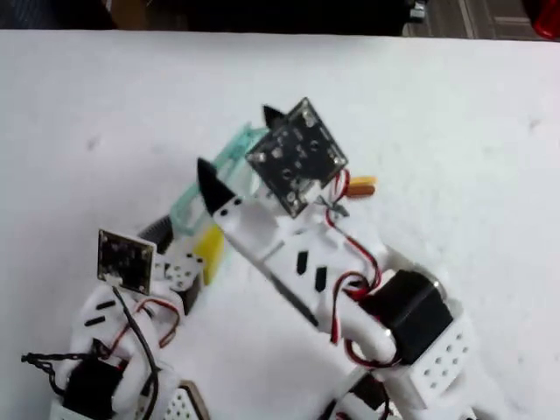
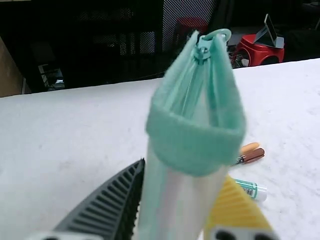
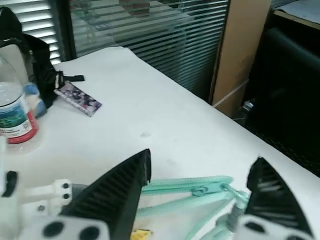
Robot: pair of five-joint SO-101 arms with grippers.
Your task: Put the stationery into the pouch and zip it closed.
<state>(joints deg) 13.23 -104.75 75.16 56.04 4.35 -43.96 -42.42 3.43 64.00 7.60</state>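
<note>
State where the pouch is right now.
The pouch is clamped in the left gripper, left of centre in the high view; the right gripper hangs open over its zipper end.

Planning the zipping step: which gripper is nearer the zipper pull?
Right. The right gripper hangs open over the zipper pull; the left gripper clamps the pouch at its opposite end.

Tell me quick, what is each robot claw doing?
Left gripper: closed on the mint-green pouch.
Right gripper: open, holding nothing.
</note>
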